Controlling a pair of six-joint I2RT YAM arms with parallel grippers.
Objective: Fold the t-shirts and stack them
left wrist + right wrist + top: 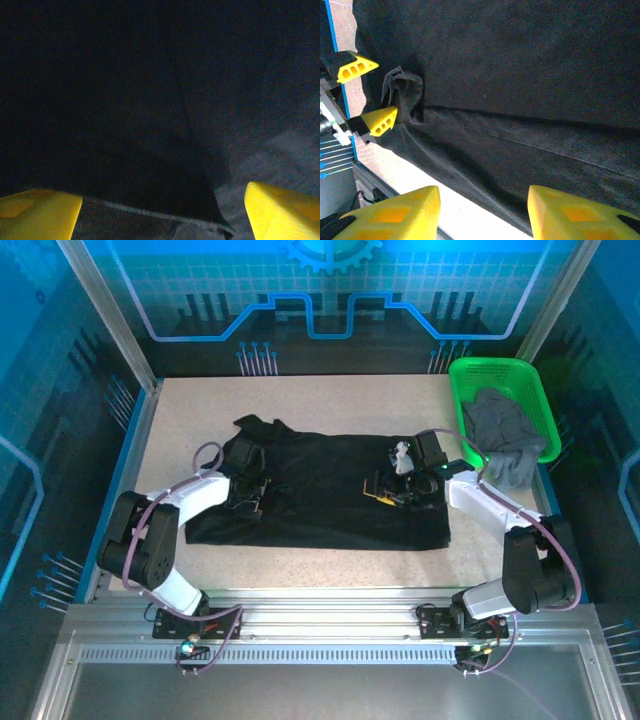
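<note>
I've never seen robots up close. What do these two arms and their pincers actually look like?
The left arm and right arm match: white tube-like links, chunky black joints, and a lilac cable looping alongside. The left gripper and right gripper each end in two bright yellow wedge-shaped fingers with hollow cut-outs.

On the table (330, 405), spread flat, the large t-shirt (320, 490). Behind and to the right of the large t-shirt, at the table's far corner, the mesh basket (490, 365), with the smaller t-shirt (500, 430) in it, part hanging over the near rim. Above the large t-shirt's left part, the left gripper (162, 212); above its right part, the right gripper (482, 212)
</note>
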